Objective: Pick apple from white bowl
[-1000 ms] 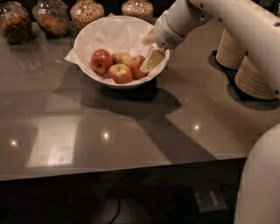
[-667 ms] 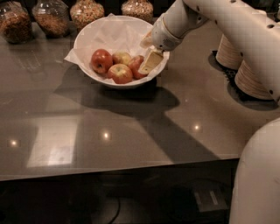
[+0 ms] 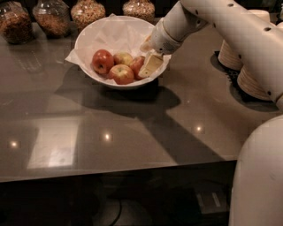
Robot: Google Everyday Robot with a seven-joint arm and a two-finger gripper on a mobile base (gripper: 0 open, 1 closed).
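The white bowl (image 3: 88,39), lined with crumpled white paper, stands at the back of the dark table and holds several apples. The rosy red-orange apple (image 3: 136,65) lies at the right side of the bowl. My gripper (image 3: 148,54) reaches into the bowl from the right and is open. Its lower tan finger (image 3: 151,64) rests against this apple's right side and hides part of it. The apple still lies in the bowl. A red apple (image 3: 102,61), a yellow-green one (image 3: 124,58) and another reddish one (image 3: 122,74) lie left of it.
Glass jars of snacks (image 3: 86,12) stand in a row behind the bowl. Stacks of tan disposable bowls (image 3: 254,79) stand at the right, behind my arm. The table's front edge (image 3: 115,173) runs across the lower part of the view.
My gripper has moved slightly left and down, deeper into the bowl and closer to the right-hand apple. The apples and bowl have not moved.
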